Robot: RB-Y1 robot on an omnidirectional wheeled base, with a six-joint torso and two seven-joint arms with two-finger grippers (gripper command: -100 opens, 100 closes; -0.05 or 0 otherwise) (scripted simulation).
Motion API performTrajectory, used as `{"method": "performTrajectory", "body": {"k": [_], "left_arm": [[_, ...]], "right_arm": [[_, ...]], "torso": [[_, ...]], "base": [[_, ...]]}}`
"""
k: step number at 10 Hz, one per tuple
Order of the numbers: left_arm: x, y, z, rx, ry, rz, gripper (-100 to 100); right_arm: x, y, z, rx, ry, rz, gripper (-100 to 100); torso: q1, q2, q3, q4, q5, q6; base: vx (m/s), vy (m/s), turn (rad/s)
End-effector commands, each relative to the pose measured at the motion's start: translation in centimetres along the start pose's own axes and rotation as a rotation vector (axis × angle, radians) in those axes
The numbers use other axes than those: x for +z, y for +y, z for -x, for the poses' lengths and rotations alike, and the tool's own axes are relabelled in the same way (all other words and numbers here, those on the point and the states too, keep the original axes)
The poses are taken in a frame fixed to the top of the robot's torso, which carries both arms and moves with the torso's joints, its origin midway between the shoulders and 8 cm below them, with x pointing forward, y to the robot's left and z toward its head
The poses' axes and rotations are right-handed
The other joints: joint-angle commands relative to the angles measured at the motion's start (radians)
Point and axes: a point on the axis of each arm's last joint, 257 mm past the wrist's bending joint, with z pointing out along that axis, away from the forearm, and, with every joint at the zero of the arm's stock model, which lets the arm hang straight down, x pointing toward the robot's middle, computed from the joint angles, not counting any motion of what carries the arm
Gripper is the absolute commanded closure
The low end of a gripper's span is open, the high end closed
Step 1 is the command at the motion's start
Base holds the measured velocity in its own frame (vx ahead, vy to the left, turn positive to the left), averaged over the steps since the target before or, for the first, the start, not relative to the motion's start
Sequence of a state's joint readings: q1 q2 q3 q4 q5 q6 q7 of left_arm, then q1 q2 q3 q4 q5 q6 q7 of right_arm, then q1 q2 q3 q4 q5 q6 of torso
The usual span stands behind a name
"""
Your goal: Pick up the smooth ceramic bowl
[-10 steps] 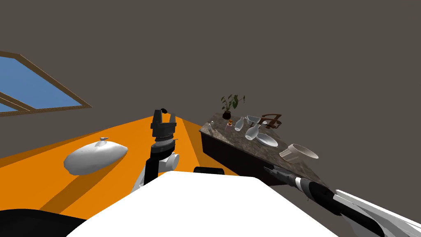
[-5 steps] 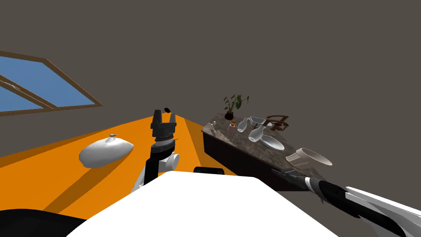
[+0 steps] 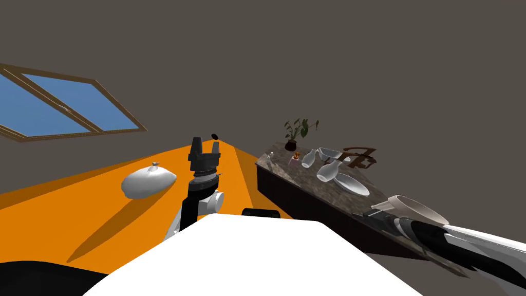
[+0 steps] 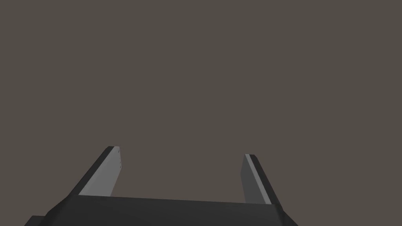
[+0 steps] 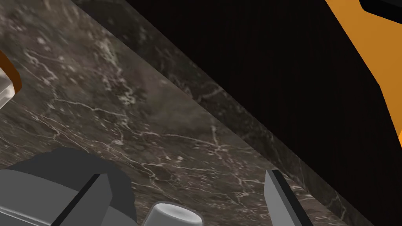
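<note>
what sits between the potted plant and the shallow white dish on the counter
In the head view, a slim pale vase and a rounder pale vase sit between the potted plant and the shallow white dish, on the marble counter.

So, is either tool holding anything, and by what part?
Nothing held: left tool open, empty; right tool open over the counter, bowl ungripped.

Orange floor (image 3: 77,205), dark brown white-veined marble counter (image 5: 117,117), cream bowl (image 3: 411,204), blue window (image 3: 87,103), green plant (image 3: 300,127).

A grey object (image 5: 35,190) beside the right gripper (image 5: 184,188) and an orange-rimmed thing (image 5: 9,74) are cut off by the edges.
</note>
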State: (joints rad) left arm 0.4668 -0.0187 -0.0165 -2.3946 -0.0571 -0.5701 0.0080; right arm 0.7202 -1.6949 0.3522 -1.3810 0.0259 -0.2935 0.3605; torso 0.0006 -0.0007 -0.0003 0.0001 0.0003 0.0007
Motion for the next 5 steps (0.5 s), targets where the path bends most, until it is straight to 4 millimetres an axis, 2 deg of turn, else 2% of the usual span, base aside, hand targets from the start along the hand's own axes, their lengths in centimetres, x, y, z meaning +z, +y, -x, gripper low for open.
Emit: {"method": "performTrajectory", "body": {"k": [1, 2, 4, 5], "left_arm": [[0.0, 0.0, 0.0, 0.000, 0.000, 0.000, 0], [0.0, 0.0, 0.0, 0.000, 0.000, 0.000, 0], [0.0, 0.0, 0.0, 0.000, 0.000, 0.000, 0], [0.0, 0.0, 0.0, 0.000, 0.000, 0.000, 0]], "right_arm": [[-0.9, -1.7, -0.2, -0.042, 0.038, -0.028, -100], [-1.5, -2.9, -0.4, -0.070, 0.065, -0.048, -100], [-1.7, -3.2, -0.1, -0.080, 0.067, -0.051, -100], [-2.3, -4.3, -0.1, -0.107, 0.092, -0.068, -100]], "torso": [[0.000, 0.000, 0.000, 0.000, 0.000, 0.000], [0.000, 0.000, 0.000, 0.000, 0.000, -0.001], [-0.001, 0.000, 0.000, 0.000, 0.000, 0.000], [-0.001, 0.001, 0.000, 0.000, -0.001, 0.000]], "base": [[0.013, 0.010, 0.096], [0.022, 0.007, 0.169], [0.014, -0.004, 0.033], [0.013, -0.003, 0.084]]}}
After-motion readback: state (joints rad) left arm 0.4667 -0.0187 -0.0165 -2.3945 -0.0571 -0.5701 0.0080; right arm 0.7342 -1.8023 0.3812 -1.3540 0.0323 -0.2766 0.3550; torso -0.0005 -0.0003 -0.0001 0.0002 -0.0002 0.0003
